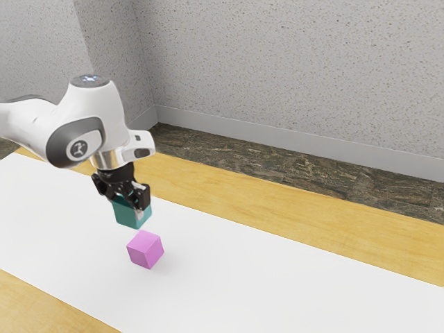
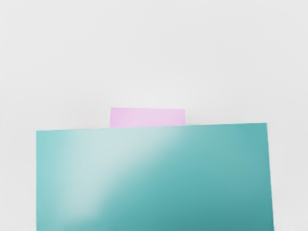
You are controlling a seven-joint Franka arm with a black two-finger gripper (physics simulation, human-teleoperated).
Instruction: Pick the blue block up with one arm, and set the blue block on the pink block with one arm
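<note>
A teal-blue block (image 1: 130, 216) hangs in the air, clamped between the black fingers of my gripper (image 1: 128, 205), which is shut on it. The pink block (image 1: 145, 250) rests on the white table surface just below the held block and slightly toward the exterior view's right, with a small gap between the two. In the wrist view the blue block (image 2: 159, 178) looms large under the hand, and a strip of the pink block (image 2: 147, 117) peeks out past its edge.
A white mat (image 1: 277, 277) covers the wooden table (image 1: 291, 208), with bare wood along its far side and at the near left corner. A dark stone floor (image 1: 312, 166) and a grey wall lie beyond the table.
</note>
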